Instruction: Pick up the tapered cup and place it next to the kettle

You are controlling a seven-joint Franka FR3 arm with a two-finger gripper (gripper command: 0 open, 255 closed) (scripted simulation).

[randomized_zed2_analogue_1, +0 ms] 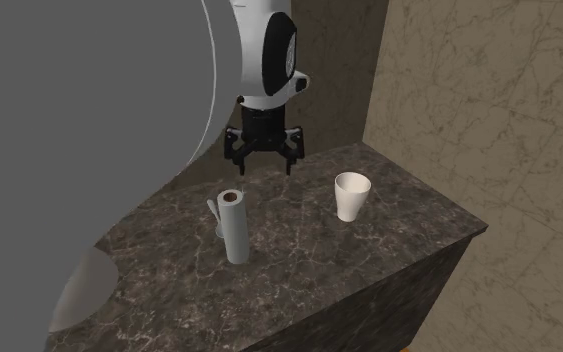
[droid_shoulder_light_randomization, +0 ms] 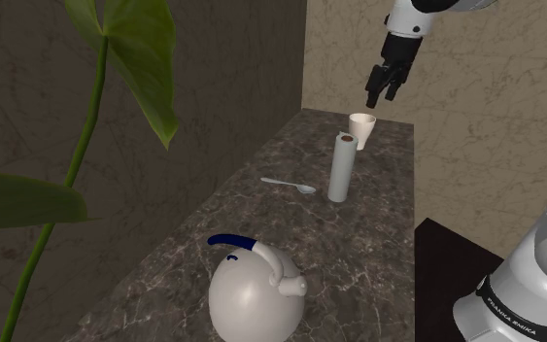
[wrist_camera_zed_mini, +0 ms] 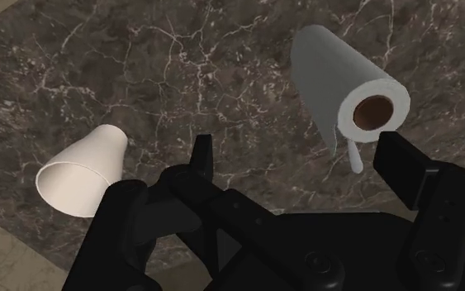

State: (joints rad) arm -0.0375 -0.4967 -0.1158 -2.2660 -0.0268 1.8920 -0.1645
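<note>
Tapered cup (randomized_zed2_analogue_1: 351,196) stands untouched, below and beside end effector (randomized_zed2_analogue_1: 265,165).

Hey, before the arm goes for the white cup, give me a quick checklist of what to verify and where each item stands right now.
1. Gripper open and empty: ok.
2. Cup upright, standing free on the counter: ok.
3. Gripper centred over the cup: not ok; in the wrist view the cup sits off to one side, not between the fingers.
4. Paper towel roll apart from the cup: ok.
5. Bare counter beside the kettle for the placement: ok.
</note>
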